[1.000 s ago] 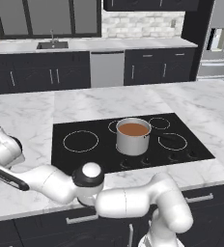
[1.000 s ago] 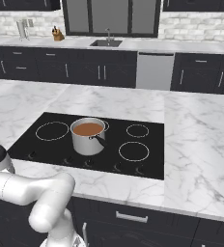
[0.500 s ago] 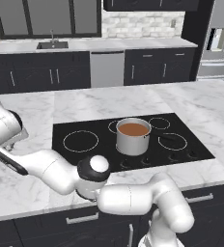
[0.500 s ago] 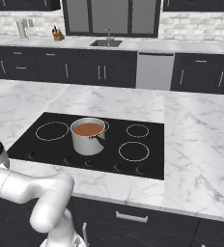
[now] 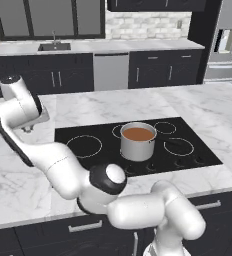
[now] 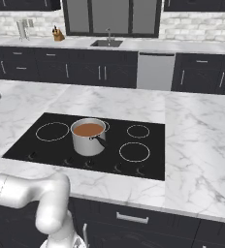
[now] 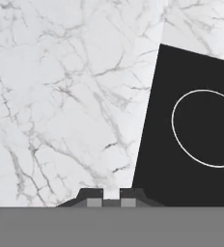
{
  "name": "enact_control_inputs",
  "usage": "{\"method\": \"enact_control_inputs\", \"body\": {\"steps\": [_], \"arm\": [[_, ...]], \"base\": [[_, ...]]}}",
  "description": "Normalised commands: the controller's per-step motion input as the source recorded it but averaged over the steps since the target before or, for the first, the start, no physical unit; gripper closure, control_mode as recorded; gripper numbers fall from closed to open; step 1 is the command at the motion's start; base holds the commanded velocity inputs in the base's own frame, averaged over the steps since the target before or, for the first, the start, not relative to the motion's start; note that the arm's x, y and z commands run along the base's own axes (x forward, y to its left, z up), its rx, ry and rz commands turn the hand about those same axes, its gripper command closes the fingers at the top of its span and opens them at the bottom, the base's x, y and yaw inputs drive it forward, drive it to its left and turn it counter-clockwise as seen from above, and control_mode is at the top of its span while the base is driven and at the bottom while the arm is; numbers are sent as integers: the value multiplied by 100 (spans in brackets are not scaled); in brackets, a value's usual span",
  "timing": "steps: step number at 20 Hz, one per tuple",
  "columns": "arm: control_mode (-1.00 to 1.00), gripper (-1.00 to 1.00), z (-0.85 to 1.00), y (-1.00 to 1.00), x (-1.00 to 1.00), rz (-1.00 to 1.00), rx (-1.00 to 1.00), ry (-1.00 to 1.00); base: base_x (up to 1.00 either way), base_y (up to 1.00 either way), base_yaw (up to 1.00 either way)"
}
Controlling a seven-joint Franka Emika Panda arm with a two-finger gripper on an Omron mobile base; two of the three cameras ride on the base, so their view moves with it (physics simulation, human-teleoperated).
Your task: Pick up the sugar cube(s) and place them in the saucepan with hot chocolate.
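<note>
The saucepan, shiny steel with straight sides, stands on the black cooktop. Smooth reddish-brown hot chocolate fills it. My gripper hangs over the marble counter, left of the cooktop and well away from the pot. In the hand view its two fingertips stand close together with a small pale bit between them, which looks like the grey-white sugar cube. The tan-brown cube is out of view.
Below the hand lies bare marble, with the cooktop's left edge and one burner ring beside it. A sink, a dishwasher and dark cabinets line the far wall. My own arm crosses the island's front left.
The hand has risen from the counter at the left and drawn slightly toward the cooktop. The saucepan has not moved.
</note>
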Motion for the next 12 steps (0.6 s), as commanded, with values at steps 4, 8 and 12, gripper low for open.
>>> {"method": "enact_control_inputs", "body": {"steps": [4, 8, 12], "arm": [[-100, 100, 18, -100, 2, -4, 16, -4], [-100, 100, 9, -100, 20, -1, 16, 0], [-100, 100, 1, -100, 26, 0, 13, 0]], "base": [[0, 0, 0], [0, 0, 0], [0, 0, 0]]}}
